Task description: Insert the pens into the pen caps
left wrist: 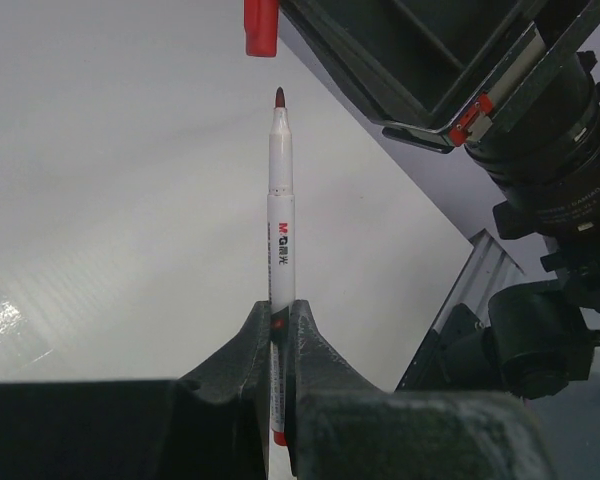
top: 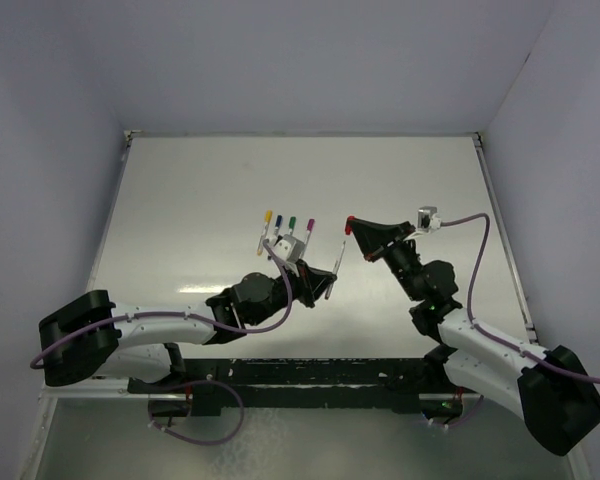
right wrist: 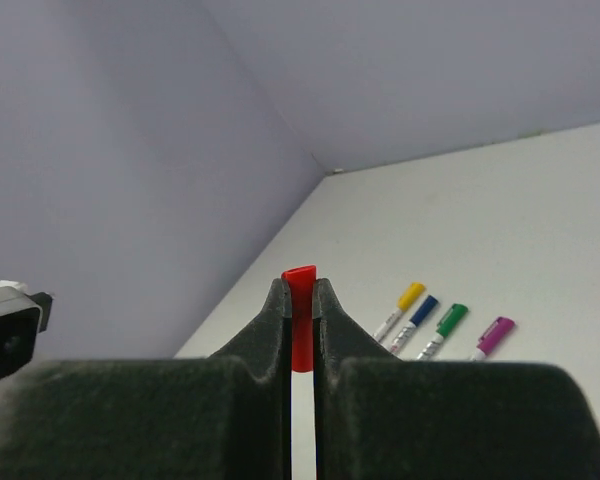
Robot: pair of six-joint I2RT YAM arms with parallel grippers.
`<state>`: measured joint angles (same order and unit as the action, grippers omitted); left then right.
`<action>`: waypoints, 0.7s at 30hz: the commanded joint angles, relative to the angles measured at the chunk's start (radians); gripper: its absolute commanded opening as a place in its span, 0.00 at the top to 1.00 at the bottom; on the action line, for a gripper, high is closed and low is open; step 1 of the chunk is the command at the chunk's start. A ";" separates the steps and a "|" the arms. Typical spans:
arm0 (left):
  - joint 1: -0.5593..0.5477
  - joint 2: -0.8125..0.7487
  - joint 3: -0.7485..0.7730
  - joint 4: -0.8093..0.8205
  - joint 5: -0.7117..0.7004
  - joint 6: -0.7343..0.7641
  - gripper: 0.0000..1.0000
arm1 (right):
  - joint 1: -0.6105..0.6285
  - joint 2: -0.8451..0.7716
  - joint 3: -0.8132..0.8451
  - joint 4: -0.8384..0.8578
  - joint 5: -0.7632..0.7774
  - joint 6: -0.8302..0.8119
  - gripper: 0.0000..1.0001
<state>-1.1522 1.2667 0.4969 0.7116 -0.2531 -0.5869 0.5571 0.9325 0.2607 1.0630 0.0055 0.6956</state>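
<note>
**Bringing the last pen to its red cap**

Four of the five pens look finished: the yellow pen (right wrist: 411,295), the blue pen (right wrist: 425,306), the green pen (right wrist: 452,318) and the purple pen (right wrist: 497,333) lie side by side on the desk (top: 180,220), each with its cap on. I judge that only the red pair is left to do, so the task is near its end.

The red pen (left wrist: 281,230) is held in the air, not on the desk. The left pincer (left wrist: 280,318) is closed tightly on the lower part of its barrel, and the bare red tip points away from the fingers. The red cap (left wrist: 261,25) is just beyond this tip, with a small gap between them; they are not touching. In the left wrist view the cap sits a little to the left of the tip, so the two are not fully in line.

The right pincer (right wrist: 300,290) is closed on the red cap, which stands out a little past the fingertips. The capped pens lie well apart from both pincers, farther back on the desk.
</note>
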 commanded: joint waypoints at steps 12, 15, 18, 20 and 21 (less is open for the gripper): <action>0.006 -0.002 -0.010 0.151 0.026 0.021 1.00 | 0.002 -0.011 -0.041 0.308 -0.036 0.059 1.00; 0.006 0.002 -0.013 0.166 0.029 0.022 1.00 | 0.002 -0.018 -0.054 0.337 -0.022 0.050 1.00; 0.006 0.001 -0.017 0.172 0.032 0.022 1.00 | 0.003 -0.020 -0.053 0.343 -0.012 0.047 1.00; 0.006 -0.002 -0.019 0.173 0.032 0.022 1.00 | 0.002 -0.016 -0.051 0.348 -0.012 0.047 1.00; 0.006 -0.004 -0.021 0.173 0.031 0.022 1.00 | 0.002 -0.013 -0.049 0.352 -0.012 0.048 1.00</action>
<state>-1.1522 1.2690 0.4889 0.8097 -0.2371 -0.5823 0.5571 0.9287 0.2039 1.3186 -0.0177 0.7525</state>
